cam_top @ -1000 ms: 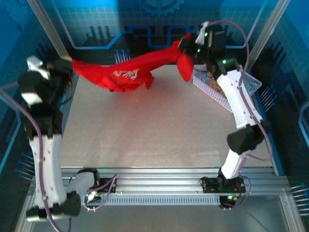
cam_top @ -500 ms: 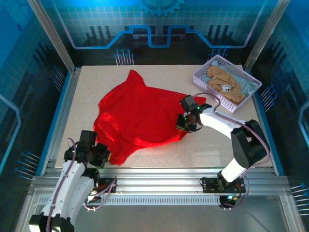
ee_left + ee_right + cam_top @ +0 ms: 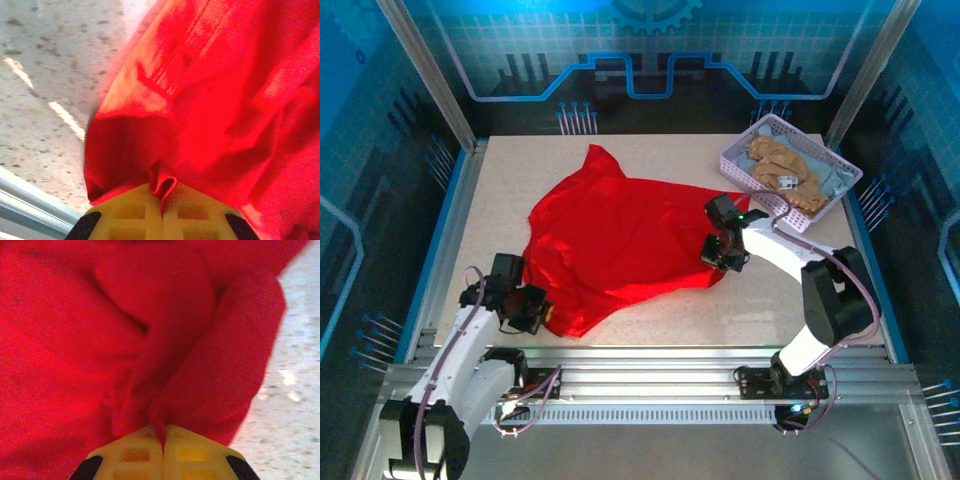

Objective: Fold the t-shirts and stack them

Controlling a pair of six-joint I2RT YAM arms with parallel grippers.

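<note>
On the table (image 3: 770,300) the red tee (image 3: 610,240) lies spread out. My left pincer (image 3: 540,315) and right pincer (image 3: 717,258) each pinch an edge tight, so I can pull it flat.

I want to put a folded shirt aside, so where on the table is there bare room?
Bare table lies at the far left corner, between the red t-shirt and the left edge, and along the near edge, right of the shirt's hem. Crowded: the middle under the shirt, the far right corner with the lavender basket.
</note>
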